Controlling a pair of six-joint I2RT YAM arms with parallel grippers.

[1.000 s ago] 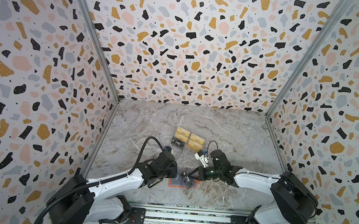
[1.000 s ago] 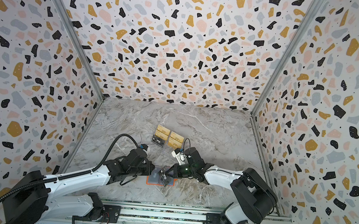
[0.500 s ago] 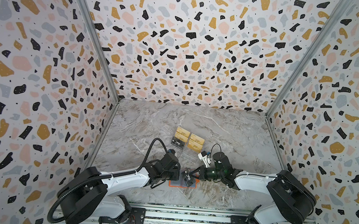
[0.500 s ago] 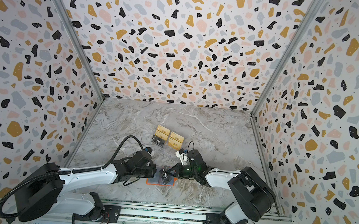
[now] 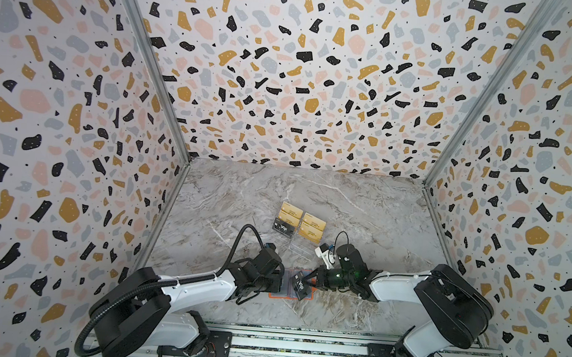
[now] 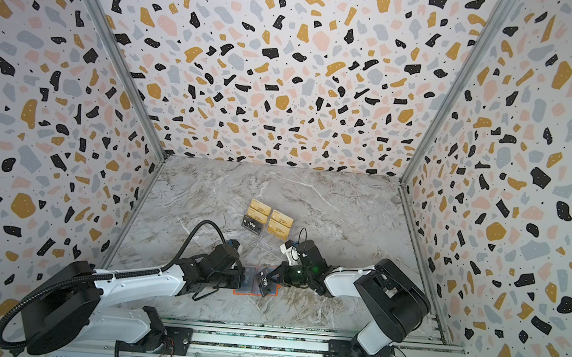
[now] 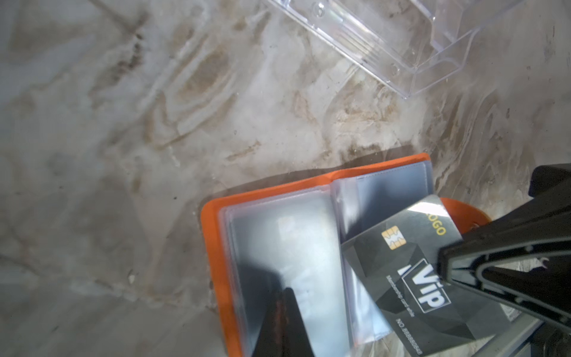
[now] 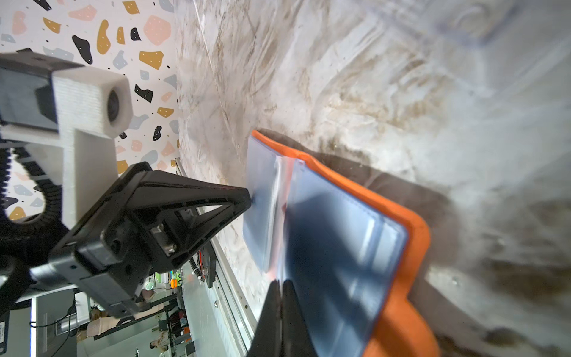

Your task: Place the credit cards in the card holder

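Note:
The orange card holder (image 5: pixel 271 295) (image 6: pixel 238 292) (image 7: pixel 213 247) (image 8: pixel 414 244) lies open near the table's front edge, its bluish clear sleeves facing up. My left gripper (image 5: pixel 281 281) (image 6: pixel 242 279) (image 7: pixel 287 296) (image 8: pixel 249 197) is shut, its tip resting on the left sleeve page. My right gripper (image 5: pixel 310 282) (image 6: pixel 273 278) (image 8: pixel 281 287) is shut on a black Vip credit card (image 5: pixel 300 285) (image 6: pixel 265 282) (image 7: pixel 401 269). It holds the card tilted over the holder's right page. More credit cards, gold ones (image 5: pixel 312 226) (image 6: pixel 280 221) and a black one (image 5: pixel 284 228), stand further back.
A clear acrylic tiered stand (image 5: pixel 301 247) (image 6: pixel 267 243) (image 7: pixel 401 46) holds the cards behind the holder, close to the right wrist. Patterned walls close in the left, right and back. A metal rail (image 5: pixel 297 345) runs along the front.
My left gripper has shut and moved down onto the holder's left page. My right gripper has stayed over the right page, and the black card now stands more tilted.

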